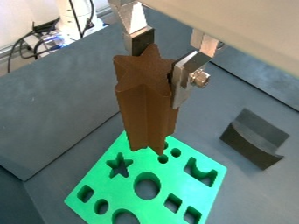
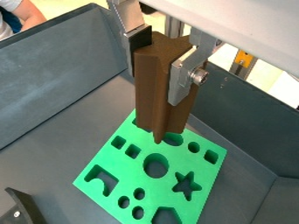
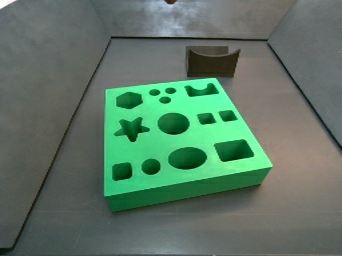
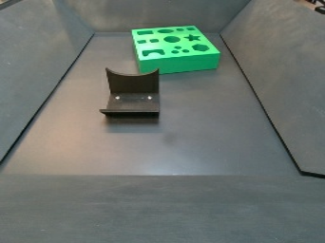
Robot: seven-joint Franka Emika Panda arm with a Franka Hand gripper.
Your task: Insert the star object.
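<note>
My gripper (image 1: 162, 59) is shut on the star object (image 1: 146, 96), a tall dark brown prism with ridged sides, and holds it upright by its upper end. Both show in both wrist views, the gripper (image 2: 160, 59) and the star object (image 2: 158, 87). The prism's lower end hangs above the green block (image 1: 91, 194), over its middle, apart from the star-shaped hole (image 1: 117, 164). That hole also shows in a wrist view (image 2: 184, 183) and in both side views (image 3: 130, 128) (image 4: 195, 39). The gripper is out of view in both side views.
A squat dark block with a curved notch (image 3: 211, 60) stands on the dark floor beside the green block (image 3: 147, 148); it also shows in the side view (image 4: 131, 93) and a wrist view (image 1: 254, 137). Sloping grey walls (image 3: 54, 60) ring the floor.
</note>
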